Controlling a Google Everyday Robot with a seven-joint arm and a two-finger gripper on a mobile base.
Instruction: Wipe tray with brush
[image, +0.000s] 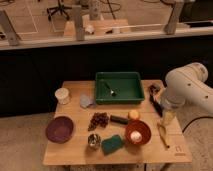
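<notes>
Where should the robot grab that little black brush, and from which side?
Probably its middle, from straight above: the brush lies flat, left to right, with grapes and an orange fruit crowding its ends. The gripper hangs at the table's right edge, beside the tray.
</notes>
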